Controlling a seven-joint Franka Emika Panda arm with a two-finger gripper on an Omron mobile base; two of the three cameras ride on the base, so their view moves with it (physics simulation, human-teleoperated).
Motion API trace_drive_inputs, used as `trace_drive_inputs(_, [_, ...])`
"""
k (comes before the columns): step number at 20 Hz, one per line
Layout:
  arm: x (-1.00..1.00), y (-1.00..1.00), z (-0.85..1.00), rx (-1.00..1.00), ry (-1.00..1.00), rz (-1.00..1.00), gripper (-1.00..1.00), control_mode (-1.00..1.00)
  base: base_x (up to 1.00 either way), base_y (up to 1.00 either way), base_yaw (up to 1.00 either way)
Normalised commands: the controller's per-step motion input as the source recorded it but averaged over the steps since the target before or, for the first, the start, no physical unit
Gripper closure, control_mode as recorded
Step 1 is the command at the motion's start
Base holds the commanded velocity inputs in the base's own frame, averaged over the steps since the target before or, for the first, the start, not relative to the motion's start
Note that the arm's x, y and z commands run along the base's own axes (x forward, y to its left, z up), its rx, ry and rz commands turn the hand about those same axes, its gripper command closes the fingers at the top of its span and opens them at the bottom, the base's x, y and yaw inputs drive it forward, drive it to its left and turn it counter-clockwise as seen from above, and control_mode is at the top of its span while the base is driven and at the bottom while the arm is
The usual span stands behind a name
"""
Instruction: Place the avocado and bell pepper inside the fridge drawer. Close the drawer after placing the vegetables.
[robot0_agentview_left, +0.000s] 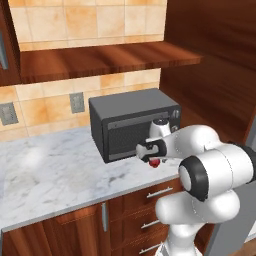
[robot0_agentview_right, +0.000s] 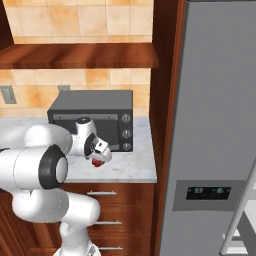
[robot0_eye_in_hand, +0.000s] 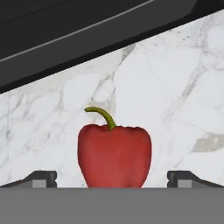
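Marble counter (robot0_eye_in_hand: 183, 78), lower centre: bell pepper (robot0_eye_in_hand: 114, 155) between wide-spread gripper (robot0_eye_in_hand: 114, 178) tips – advise descending squarely, then closing – microwave (robot0_eye_in_hand: 65, 30) just behind

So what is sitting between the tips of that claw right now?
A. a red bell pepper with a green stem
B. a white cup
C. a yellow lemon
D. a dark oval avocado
A: in the hand view a red bell pepper with a curved green stem sits between the claw tips, over the white marble counter.
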Motion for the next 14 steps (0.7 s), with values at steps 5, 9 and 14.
trace_drive_inputs(5, [0.23,0.00,-0.08,0.00,0.00,0.00,-1.00,-1.00,0.00,0.00,0.00])
trace_drive_inputs(9, [0.02,0.00,-0.17,0.00,0.00,0.00,-1.00,-1.00,0.00,0.00,0.00])
trace_drive_inputs(14, [-0.05,0.00,-0.30,0.00,0.00,0.00,-1.00,-1.00,0.00,0.00,0.00])
